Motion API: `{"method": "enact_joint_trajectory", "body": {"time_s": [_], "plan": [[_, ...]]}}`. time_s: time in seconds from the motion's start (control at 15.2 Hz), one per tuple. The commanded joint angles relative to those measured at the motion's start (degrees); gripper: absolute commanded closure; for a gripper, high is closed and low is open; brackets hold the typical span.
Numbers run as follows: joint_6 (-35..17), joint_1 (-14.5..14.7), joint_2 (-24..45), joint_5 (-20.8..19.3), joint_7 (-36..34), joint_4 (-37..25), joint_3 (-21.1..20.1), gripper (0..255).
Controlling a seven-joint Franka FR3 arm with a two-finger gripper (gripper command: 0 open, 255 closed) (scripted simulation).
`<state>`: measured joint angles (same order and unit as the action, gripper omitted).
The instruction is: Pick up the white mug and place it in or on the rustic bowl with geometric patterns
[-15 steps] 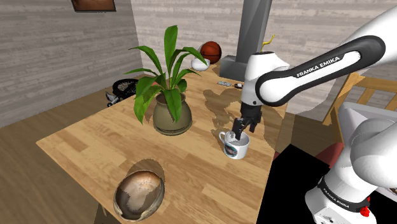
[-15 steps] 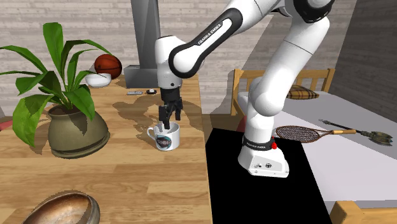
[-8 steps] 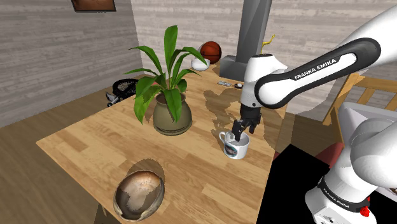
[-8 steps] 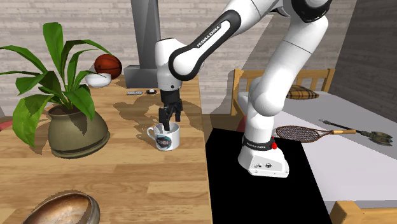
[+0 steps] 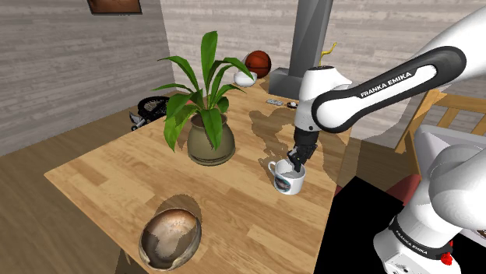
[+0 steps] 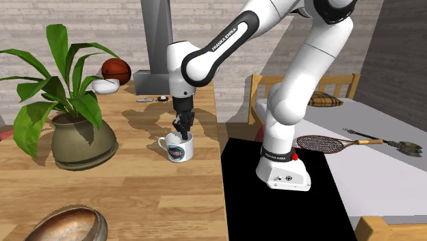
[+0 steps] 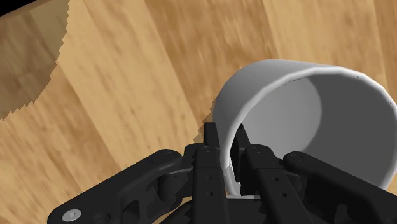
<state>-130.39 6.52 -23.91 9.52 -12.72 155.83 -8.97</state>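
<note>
Where the wrist view looks along the gripper (image 7: 226, 132), it shows the grasp plainly: the two black fingers (image 7: 212, 145) are drawn close on the rim of the mug (image 7: 305, 121), one outside the wall and one inside, pinching it between them. In the outer views the fingertips merge with the mug's mouth, so the grip is harder to read there. Those views give the setting instead.

In the shoulder view the white mug (image 5: 287, 180) stands on the bench (image 5: 117, 175) right of centre, near the bench's right edge, with the gripper (image 5: 294, 162) coming down into it from above. It stands upright, long axis vertical and mouth up. Its handle (image 5: 273, 166) points to the frame's left, and a dark round print faces the camera. The second exterior view shows the same pose, with the mug (image 6: 178, 146) at centre and the gripper (image 6: 182, 130) at its rim.

The bowl (image 5: 170, 236) — brown, tilted — sits at the lower left of the shoulder view, well apart from the mug, with bare wood between them. A potted plant (image 5: 204, 101) stands to the upper left of the mug, off that stretch. A ball (image 5: 258, 62) lies at the bench's far end. In the second exterior view a racket (image 6: 335, 143) lies at right, beyond the black stand (image 6: 239, 205).
</note>
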Motion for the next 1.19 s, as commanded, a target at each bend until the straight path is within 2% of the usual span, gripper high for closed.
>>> {"method": "enact_joint_trajectory", "body": {"time_s": [0.0, 0.13, 1.12], "plan": [[0.0, 0.0, 0.0, 0.0, 0.0, 0.01, 0.0, 255], [-0.01, 0.0, 0.01, 0.0, 0.0, 0.01, 0.0, 255], [13.9, -0.25, -6.77, -0.96, -0.78, -7.14, 0.95, 255]]}}
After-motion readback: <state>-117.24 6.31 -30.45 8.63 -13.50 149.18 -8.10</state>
